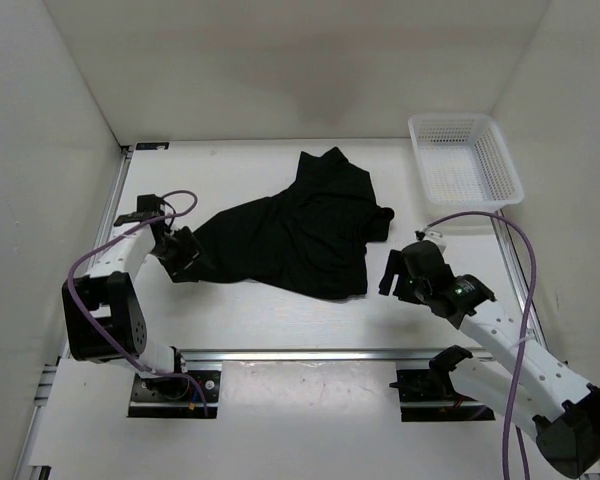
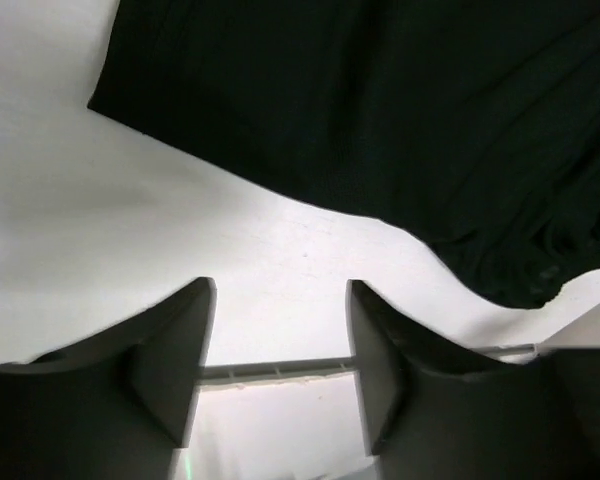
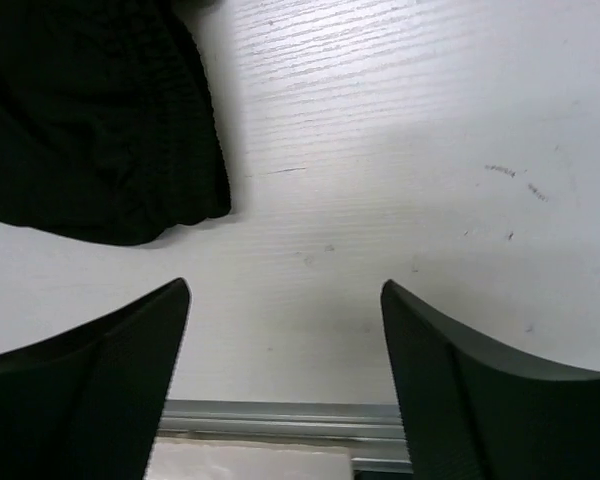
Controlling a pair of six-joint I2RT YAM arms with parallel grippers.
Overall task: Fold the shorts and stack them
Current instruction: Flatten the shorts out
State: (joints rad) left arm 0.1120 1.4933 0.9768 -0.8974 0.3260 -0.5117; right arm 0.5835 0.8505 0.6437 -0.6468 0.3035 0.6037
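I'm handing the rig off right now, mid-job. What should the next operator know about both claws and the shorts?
Shorts: in the middle of the table, spread out and rumpled, with no fold made.
Left claw: open and empty, at the shorts' left end. The fabric lies ahead of its fingers, not between them.
Right claw: open and empty, beside the shorts' near right corner, not touching.
White basket: in the far right corner, apart from the shorts.
Done: nothing visible.
Left: flatten, fold and stack.
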